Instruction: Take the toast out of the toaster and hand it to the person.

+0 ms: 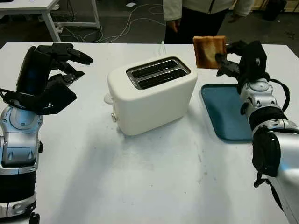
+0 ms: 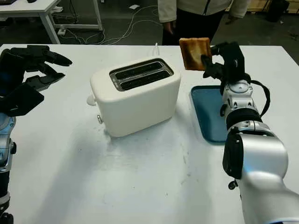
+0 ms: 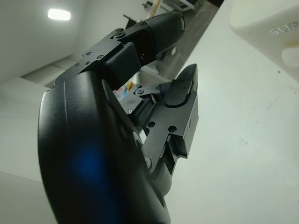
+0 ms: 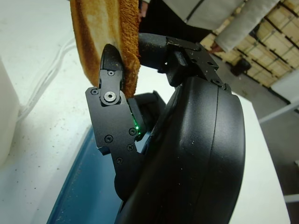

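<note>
White bench (image 1: 140, 186), surface faintly scuffed. Blue tray (image 1: 224, 112) flat on bench at right side. Second white table (image 1: 28, 5) beyond, far left. Loose cables (image 1: 135, 18) trailing over dark floor (image 1: 117, 23) behind bench.

The toaster (image 1: 152, 93) stands on the table (image 1: 140, 177), near its middle. To its right a tray (image 1: 224, 112) lies flat on the table. Above the tray's far end, the right hand (image 1: 233, 60) holds the toast (image 1: 209, 51) upright in the air. The left hand (image 1: 51, 70), open, hangs over the table left of the toaster. A person (image 1: 205, 14) stands behind the table's far edge, beyond the toast.
</note>
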Motion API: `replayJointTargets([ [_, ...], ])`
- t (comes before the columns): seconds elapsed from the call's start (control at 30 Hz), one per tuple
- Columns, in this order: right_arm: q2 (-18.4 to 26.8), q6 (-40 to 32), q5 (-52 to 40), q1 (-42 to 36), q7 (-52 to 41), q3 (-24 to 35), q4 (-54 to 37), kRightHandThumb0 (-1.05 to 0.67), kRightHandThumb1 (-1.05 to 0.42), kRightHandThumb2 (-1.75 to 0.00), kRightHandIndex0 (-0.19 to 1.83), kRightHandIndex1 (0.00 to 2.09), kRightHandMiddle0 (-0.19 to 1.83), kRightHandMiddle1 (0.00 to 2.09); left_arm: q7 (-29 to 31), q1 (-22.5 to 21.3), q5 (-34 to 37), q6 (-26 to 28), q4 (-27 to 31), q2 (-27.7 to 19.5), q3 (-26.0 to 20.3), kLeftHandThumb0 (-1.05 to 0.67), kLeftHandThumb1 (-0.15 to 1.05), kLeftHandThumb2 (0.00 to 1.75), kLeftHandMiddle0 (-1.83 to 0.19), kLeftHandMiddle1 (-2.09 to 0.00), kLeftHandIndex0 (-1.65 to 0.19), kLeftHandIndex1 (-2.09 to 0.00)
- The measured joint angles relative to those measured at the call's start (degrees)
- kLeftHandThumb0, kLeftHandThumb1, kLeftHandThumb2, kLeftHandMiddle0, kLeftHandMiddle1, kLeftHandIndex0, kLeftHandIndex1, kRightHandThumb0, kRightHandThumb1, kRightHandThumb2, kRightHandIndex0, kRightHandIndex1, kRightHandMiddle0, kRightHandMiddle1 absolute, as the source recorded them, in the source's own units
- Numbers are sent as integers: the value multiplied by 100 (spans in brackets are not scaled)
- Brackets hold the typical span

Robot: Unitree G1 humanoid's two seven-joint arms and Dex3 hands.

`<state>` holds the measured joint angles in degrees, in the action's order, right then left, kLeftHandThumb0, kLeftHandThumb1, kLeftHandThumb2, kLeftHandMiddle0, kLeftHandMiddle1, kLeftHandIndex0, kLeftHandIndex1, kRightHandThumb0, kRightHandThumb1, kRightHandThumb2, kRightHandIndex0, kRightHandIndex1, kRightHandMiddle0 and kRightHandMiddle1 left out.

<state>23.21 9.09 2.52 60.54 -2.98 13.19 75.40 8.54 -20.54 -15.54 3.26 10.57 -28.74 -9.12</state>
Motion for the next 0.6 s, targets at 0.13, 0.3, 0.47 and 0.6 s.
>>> replayJointTargets([
  [0.13, -48, 0, 2, 0, 14, -4, 0, -30, -92, -38, 86, 175, 58, 175, 0, 0, 0, -1, 0, 0, 0, 4, 86, 0, -90, -106, -96, -55],
  [0.3, -61, 0, 1, -1, 14, 2, 0, -31, -92, -37, 87, 175, 59, 175, 0, 0, -1, -1, 1, 0, 0, 5, 85, 0, -90, -105, -96, -55],
  [0.47, -61, 0, -2, -1, 11, 37, 0, -31, -92, -37, 87, 175, 59, 175, 0, 0, -4, 23, 6, 0, 0, 3, 85, 0, -91, -104, -95, -55],
  [0.6, -61, 0, -3, -1, 9, 36, 0, -30, -92, -37, 86, 175, 59, 175, 0, 1, -3, 88, 33, 0, 0, 4, 85, 0, -90, -103, -95, -54],
])
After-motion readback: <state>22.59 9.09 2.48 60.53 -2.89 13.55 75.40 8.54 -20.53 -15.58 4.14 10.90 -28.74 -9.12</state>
